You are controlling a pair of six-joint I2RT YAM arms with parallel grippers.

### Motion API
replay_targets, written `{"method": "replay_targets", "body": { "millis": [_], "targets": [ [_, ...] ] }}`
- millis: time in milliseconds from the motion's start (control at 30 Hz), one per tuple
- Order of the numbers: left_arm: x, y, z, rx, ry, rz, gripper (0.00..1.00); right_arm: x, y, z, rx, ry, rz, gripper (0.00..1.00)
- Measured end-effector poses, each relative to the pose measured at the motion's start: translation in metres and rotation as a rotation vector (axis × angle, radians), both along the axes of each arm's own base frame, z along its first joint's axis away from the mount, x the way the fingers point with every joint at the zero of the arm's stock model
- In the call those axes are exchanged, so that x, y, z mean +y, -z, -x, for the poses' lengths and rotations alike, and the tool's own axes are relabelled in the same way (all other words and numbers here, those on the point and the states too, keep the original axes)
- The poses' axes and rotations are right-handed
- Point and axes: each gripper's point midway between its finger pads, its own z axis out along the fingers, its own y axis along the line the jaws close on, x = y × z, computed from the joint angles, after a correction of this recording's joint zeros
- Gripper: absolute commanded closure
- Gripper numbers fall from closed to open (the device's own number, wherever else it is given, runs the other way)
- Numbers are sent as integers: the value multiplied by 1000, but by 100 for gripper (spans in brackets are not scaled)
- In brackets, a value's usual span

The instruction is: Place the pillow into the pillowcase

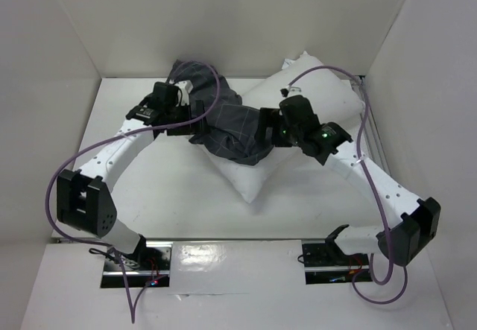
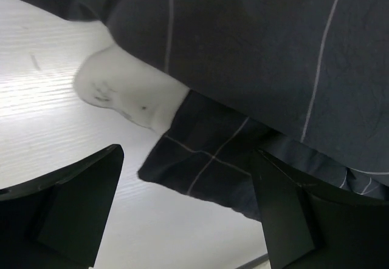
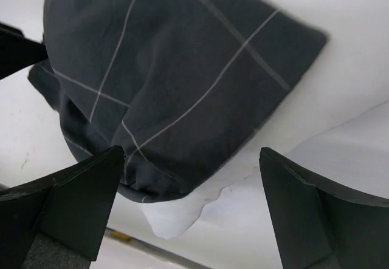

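Observation:
The white pillow [image 1: 320, 91] lies diagonally across the table, from the back right to the front middle. The dark grey checked pillowcase [image 1: 223, 121] is bunched over its left part. My left gripper [image 1: 195, 114] is open at the pillowcase's left edge. In the left wrist view a white pillow corner [image 2: 127, 93] pokes out of the pillowcase [image 2: 261, 56], and a cloth flap lies between the open fingers [image 2: 73, 208]. My right gripper [image 1: 262, 130] is open over the pillowcase's right edge. The right wrist view shows the pillowcase [image 3: 170, 81] on the pillow [image 3: 346, 68], with nothing held.
White walls [image 1: 67, 47] enclose the table on the left, back and right. Purple cables [image 1: 89, 155] loop from both arms. Bare white tabletop [image 1: 164, 196] lies in front of the pillow. The table's near edge [image 1: 238, 239] runs between the arm bases.

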Motion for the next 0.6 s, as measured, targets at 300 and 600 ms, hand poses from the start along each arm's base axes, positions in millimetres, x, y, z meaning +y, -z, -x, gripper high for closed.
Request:
{"method": "replay_targets", "body": {
  "millis": [300,600],
  "targets": [
    [-24,22,15,77,54,72,47,22,39,1,92,-28,-1,79],
    [-31,-12,4,21,60,107,100,35,-28,-38,-61,3,-31,100]
  ]
}}
